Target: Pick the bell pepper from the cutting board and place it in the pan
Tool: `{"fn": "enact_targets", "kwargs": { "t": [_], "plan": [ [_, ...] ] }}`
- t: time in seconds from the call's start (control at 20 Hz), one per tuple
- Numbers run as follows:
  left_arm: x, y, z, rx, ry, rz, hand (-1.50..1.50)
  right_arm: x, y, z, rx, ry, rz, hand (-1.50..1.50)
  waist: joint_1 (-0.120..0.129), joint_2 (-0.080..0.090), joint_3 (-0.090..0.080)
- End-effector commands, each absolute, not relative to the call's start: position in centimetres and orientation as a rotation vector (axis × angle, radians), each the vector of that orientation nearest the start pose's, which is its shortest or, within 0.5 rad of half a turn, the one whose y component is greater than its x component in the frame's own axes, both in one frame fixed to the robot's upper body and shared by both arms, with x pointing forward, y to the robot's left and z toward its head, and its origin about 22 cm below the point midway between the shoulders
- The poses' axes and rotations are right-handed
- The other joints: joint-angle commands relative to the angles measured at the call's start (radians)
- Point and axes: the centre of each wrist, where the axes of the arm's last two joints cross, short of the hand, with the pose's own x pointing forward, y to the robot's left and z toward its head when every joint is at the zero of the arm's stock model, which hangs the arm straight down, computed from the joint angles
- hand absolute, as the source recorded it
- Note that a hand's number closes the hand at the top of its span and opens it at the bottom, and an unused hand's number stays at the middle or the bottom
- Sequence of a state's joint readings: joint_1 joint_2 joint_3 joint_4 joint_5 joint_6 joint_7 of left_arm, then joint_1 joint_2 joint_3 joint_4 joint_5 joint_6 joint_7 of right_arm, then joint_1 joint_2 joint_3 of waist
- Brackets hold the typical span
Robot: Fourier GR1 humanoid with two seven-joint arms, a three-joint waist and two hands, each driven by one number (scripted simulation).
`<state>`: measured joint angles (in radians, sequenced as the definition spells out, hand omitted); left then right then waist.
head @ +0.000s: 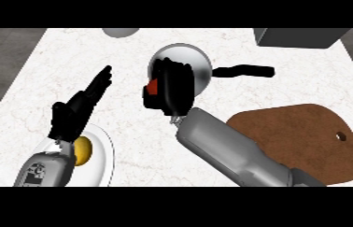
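Carrying step is nearly done: the pepper [152, 86], a red patch, is held in the curled fingers of the right hand [169, 88], just over the left rim of the pan [196, 65] at upper centre. The board [303, 137], lower right, is bare. Release is judged next; the hand needs shifting slightly right over the pan's middle, then the fingers opened. The left hand [79, 104] is seen at left, fingers straight and spread, resting above a plate [103, 151] with a yellow item [84, 150]. A white marbled counter [228, 39] is shown; a grey bowl [121, 32] at top edge, a dark box [300, 37] upper right.
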<state>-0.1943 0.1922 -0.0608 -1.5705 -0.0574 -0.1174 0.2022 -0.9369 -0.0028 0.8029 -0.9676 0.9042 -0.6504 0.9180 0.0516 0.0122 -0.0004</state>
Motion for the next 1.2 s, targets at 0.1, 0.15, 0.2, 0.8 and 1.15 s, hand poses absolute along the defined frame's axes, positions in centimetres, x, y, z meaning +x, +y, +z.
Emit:
{"fn": "enact_targets", "kwargs": {
  "t": [0.1, 0.15, 0.2, 0.8, 1.15],
  "plan": [
    [28.2, 23.6, 4.8, 0.059, -1.517, -0.384, 0.00, 37.0, -1.3, 5.3, -1.107, -1.696, 0.606, 1.50, 0.011, 0.007, 0.001],
    [29.0, 23.3, 5.6, 0.067, -1.525, -0.382, 0.00, 36.8, -1.2, 5.0, -1.088, -1.698, 0.620, 1.50, 0.002, 0.003, 0.001],
    [28.3, 23.5, 5.8, 0.037, -1.523, -0.412, 0.00, 37.1, -1.2, 5.0, -1.091, -1.704, 0.606, 1.50, 0.020, 0.006, 0.001],
    [28.6, 23.0, 6.3, 0.051, -1.526, -0.399, 0.00, 41.6, -5.8, 4.6, -1.084, -1.381, 0.552, 1.50, 0.017, 0.013, 0.000],
    [28.7, 22.9, 6.2, 0.034, -1.527, -0.415, 0.00, 41.9, -7.7, 3.1, -0.915, -1.384, 0.618, -1.50, 0.033, 0.027, 0.002]
  ]
}}
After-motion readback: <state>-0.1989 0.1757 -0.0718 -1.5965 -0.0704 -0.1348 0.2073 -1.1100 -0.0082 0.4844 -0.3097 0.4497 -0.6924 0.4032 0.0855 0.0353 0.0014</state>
